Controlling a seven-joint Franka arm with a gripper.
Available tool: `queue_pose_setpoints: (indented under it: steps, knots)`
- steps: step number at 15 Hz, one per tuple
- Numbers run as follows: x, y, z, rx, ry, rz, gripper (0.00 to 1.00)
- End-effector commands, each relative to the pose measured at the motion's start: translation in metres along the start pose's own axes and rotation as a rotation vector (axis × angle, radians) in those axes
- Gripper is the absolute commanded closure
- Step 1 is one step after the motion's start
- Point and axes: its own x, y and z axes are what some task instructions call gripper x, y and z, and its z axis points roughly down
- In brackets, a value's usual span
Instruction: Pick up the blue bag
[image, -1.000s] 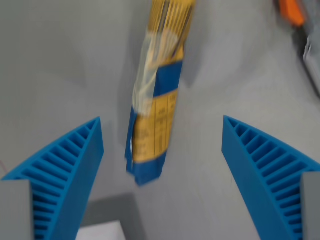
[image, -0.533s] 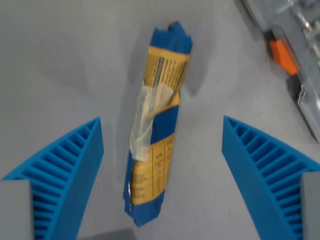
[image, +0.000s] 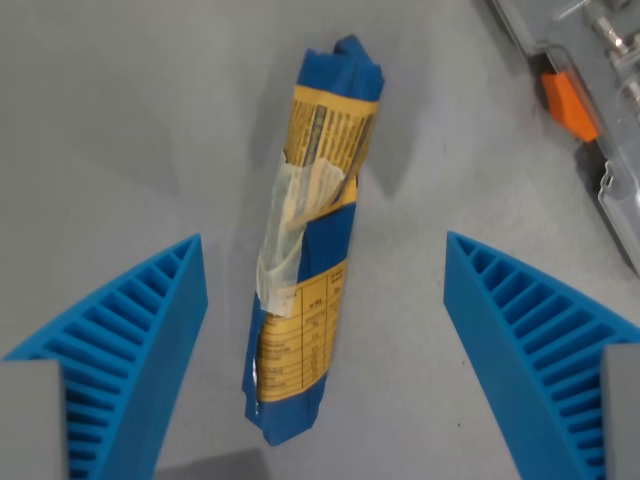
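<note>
Scene: a long, narrow blue-and-yellow plastic bag (image: 305, 250), banded with pale tape round its middle, lies flat on the plain grey counter (image: 120, 120).
Bag position: it runs almost lengthwise up the wrist view, its top end leaning slightly toward the wrist view's right and its lower end reaching close to the bottom of the picture.
Tool: the robot's tool (image: 325, 300), fitted with two ribbed blue plastic fingers (image: 140, 340), hangs released, jaws spread wide with nothing between them but the bag below.
Alignment: the bag sits between the fingers, somewhat nearer the one on the wrist view's left; neither finger touches it.
Step in hand: by the look of it, the approach is made and the grasp is not yet begun.
Next move: likely a straight drop until the fingertips bracket the taped middle, then a squeeze across the narrow width; a small shift toward the wrist view's left would centre the bag better.
Open room: bare counter lies on both flanks of the bag, so the fingers have space to come down.
Edges: a grey moulded case with an orange latch (image: 568, 100) fills the upper corner on the wrist view's right, well apart from the bag.
Handling: the wrapper looks thin and crinkly, and may deform under pressure.
</note>
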Motion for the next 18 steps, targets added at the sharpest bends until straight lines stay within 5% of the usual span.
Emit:
queue_pose_setpoints:
  steps: [1, 2, 3, 18]
  knots:
    - [0.005, 0.001, 0.015, -0.001, 0.010, 0.004, 0.00]
    - [0.003, 0.000, 0.020, -0.001, 0.013, 0.003, 0.00]
    - [0.002, 0.001, 0.025, 0.000, 0.015, 0.004, 1.00]
    - [0.002, 0.001, 0.025, 0.000, 0.015, 0.004, 1.00]
